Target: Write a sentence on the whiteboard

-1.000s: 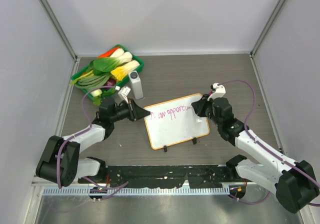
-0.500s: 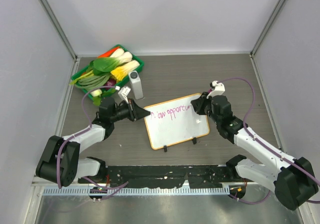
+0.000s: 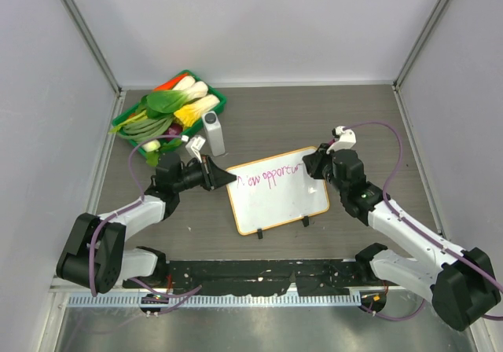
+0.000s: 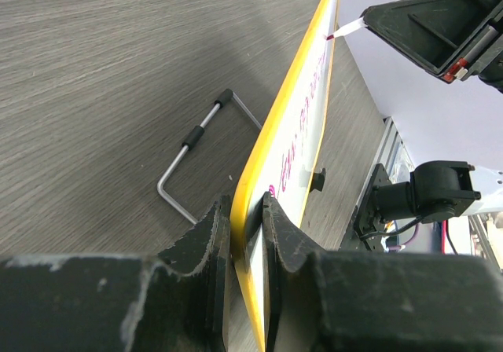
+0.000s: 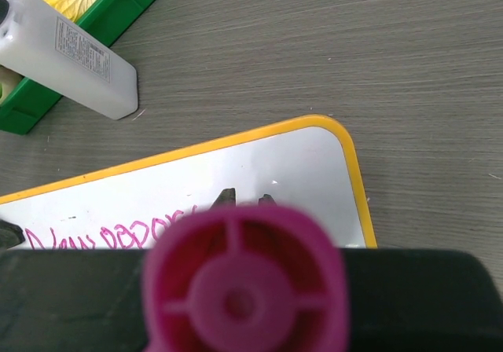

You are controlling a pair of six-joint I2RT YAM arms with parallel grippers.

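The whiteboard [image 3: 277,203] with its orange frame lies tilted mid-table. The sentence [image 3: 271,177], pink cursive along the top, reads about "New opportu". My left gripper [image 3: 228,178] is shut on the board's left edge; in the left wrist view its jaws [image 4: 245,218] pinch the yellow frame [image 4: 291,124]. My right gripper [image 3: 313,167] is shut on a pink marker, held over the board's upper right. In the right wrist view the marker's cap end [image 5: 245,281] hides only the right end of the writing [image 5: 94,238]. The marker tip [image 4: 346,28] touches the board's far end.
A green basket of vegetables [image 3: 169,112] stands at the back left, with a white bottle [image 3: 213,133] standing beside it. The board's two black clip feet [image 3: 260,232] are on its near edge. A bent wire stand [image 4: 196,155] lies under the board.
My right gripper with the marker has barely moved, and the pink writing looks the same. The left arm has not moved.
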